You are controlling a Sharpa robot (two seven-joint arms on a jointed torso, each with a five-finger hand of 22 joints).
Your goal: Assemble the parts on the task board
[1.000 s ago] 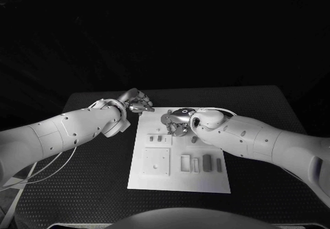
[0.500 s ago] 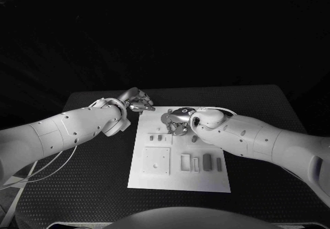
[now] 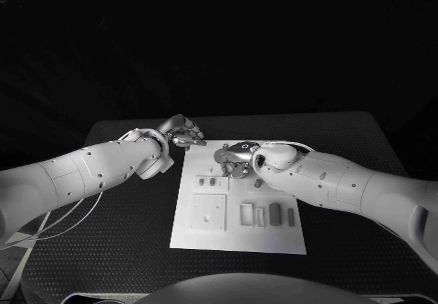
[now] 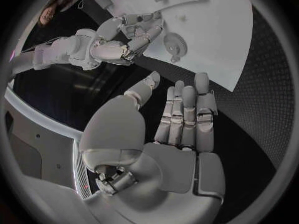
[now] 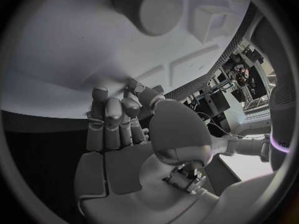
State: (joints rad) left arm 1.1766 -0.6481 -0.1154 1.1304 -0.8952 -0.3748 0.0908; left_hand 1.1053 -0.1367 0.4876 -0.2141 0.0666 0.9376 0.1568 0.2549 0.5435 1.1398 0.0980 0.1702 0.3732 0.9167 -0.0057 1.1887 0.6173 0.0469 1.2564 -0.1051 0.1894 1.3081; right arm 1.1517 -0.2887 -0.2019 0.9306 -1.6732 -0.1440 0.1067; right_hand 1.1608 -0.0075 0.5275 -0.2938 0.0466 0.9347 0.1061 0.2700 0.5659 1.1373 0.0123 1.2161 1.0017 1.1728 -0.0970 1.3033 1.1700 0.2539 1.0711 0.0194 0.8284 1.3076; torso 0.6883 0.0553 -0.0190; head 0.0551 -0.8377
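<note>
Reading the head view from left to right, the left hand (image 3: 183, 134) hovers at the upper left of the picture, just off the far left corner of the task board (image 3: 212, 239). In its own wrist view its fingers (image 4: 185, 115) lie straight and close together, the thumb standing apart, and they hold nothing.

The task board lies in the middle of the picture on the black table (image 3: 109, 253). Toward its lower half sit a square block (image 3: 207, 212) and, to the right of it, a row of upright grey parts (image 3: 268, 215); two smaller parts (image 3: 208, 183) sit higher up. Whether any of these are seated in their final places is too small to tell.

Right of centre, the right hand (image 3: 233, 159) hangs low over the board's upper part. Its wrist view shows the fingers (image 5: 112, 119) partly curled and empty, with a round peg (image 5: 149, 7) on the board ahead of them, apart from the fingertips.

By my judgement the assembly is at an early or middle stage: neither hand carries a part, and the round peg appears to be the next piece to take up.
</note>
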